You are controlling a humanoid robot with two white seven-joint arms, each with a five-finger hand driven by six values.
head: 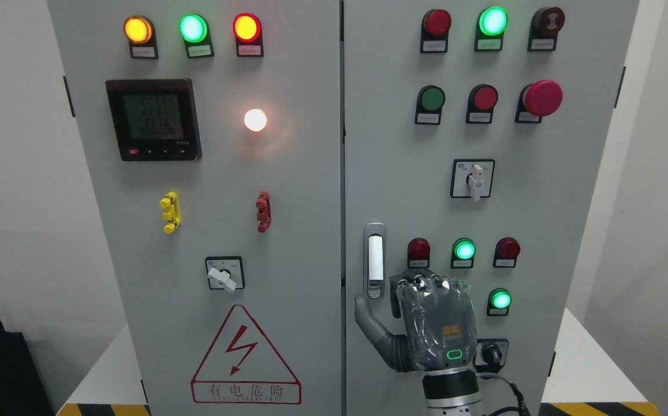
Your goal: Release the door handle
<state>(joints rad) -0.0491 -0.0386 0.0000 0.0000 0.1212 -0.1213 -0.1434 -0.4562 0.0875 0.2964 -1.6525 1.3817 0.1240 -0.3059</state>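
Observation:
The door handle (374, 260) is a silver vertical lever with a white face and a keyhole at its foot. It lies flat in its recess at the left edge of the right cabinet door (403, 173). My right hand (426, 323) rises from the bottom edge just right of and below the handle, its back toward the camera. Its thumb (365, 316) sticks out to the left under the handle. The fingers (429, 284) bend loosely toward the door panel beside the handle and grip nothing. No left arm shows.
The grey two-door cabinet carries lit indicator lamps, push buttons, a red emergency button (543, 97), rotary switches (473, 179) and a black rotary knob (491, 353) beside my hand. The left door (287, 231) holds a meter (153, 119) and a warning triangle (245, 358). White walls flank the cabinet.

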